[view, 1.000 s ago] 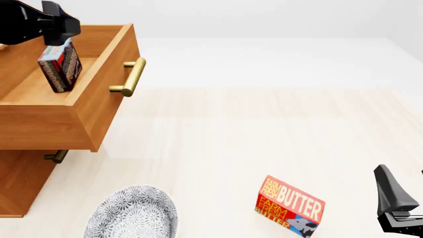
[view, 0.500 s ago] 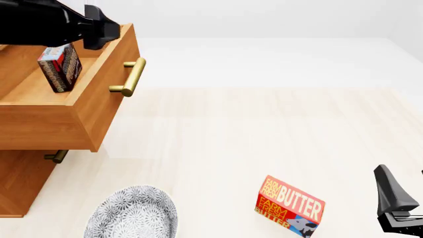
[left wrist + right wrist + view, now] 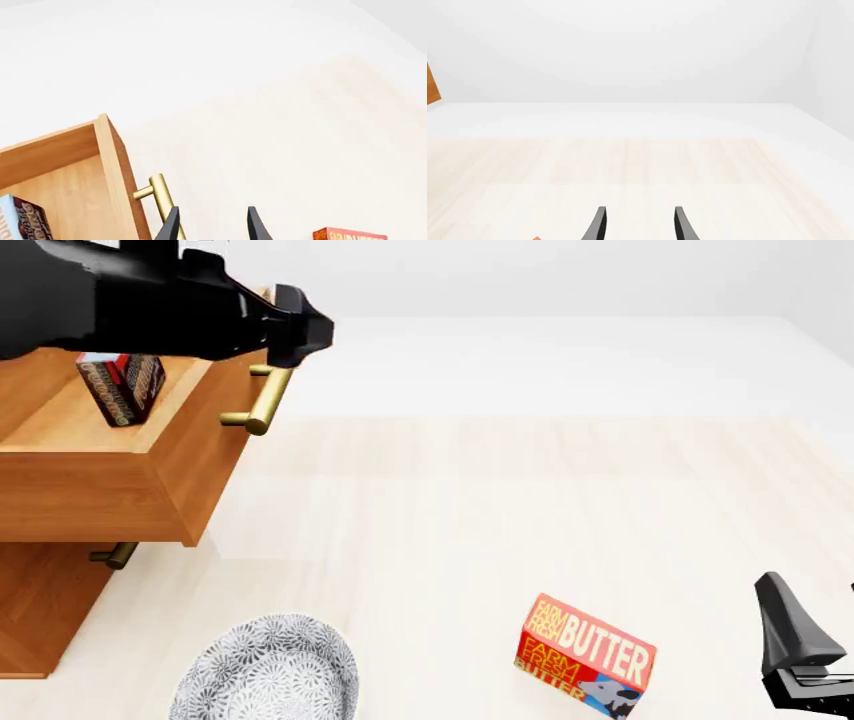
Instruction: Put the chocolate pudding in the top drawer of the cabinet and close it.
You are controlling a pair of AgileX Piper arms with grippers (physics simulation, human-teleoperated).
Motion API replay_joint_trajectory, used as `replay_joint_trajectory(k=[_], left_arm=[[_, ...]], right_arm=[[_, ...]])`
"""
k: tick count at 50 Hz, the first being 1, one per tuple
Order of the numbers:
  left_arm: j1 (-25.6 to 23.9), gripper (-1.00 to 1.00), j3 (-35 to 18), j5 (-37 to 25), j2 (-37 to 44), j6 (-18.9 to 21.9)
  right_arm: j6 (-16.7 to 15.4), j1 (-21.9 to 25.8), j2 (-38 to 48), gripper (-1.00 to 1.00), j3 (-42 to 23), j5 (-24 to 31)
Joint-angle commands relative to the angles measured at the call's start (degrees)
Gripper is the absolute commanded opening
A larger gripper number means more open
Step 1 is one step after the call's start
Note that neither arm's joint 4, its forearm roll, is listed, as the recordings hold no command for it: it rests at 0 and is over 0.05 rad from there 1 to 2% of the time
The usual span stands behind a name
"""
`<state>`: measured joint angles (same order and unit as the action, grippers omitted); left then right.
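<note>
Take the cabinet (image 3: 40, 610) as your reference for every position below. It stands at the left edge of the table (image 3: 534, 500), so its drawers open toward the middle of the table, within reach of the left arm.

The drawer (image 3: 147, 455) is pulled fully out of the cabinet top. You need it open to load it, and you must shut it to finish the task. Its brass handle (image 3: 263, 397) faces away from the cabinet.

The pudding (image 3: 123, 385) already sits inside the drawer, upright and tilted, near the wall behind the handle. The left wrist view shows one corner of it (image 3: 23, 222) on the drawer floor. Judge the loading step as done; only the closing step is left.

The left gripper (image 3: 310, 336) reaches out level over the drawer, its tips past the drawer front and just above the handle. This pose suits a push on the front panel toward the cabinet. Its jaws are spread and hold nothing; the left wrist view shows both fingers (image 3: 171, 227) apart with the handle beside one of them.

The right gripper (image 3: 801, 650) waits low, well apart from the cabinet at the opposite side of the table, clear of the work. Its jaws are spread and empty.

A butter box (image 3: 585, 655) and a patterned plate (image 3: 267, 672) lie in front of the cabinet. Neither is involved.
</note>
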<state>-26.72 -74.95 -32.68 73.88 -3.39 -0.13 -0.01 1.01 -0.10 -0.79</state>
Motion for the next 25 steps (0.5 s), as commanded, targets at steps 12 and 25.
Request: replay_joint_trajectory(k=[12,25], left_arm=[[-5.6,1.0,0.4,3.0,5.3,-4.0],[-8.9,1.0,0.7,5.6,6.8,-8.0]], right_arm=[[0.0,0.0,0.0,1.0,0.0,0.0],[0.0,0.0,0.0,1.0,0.0,0.0]])
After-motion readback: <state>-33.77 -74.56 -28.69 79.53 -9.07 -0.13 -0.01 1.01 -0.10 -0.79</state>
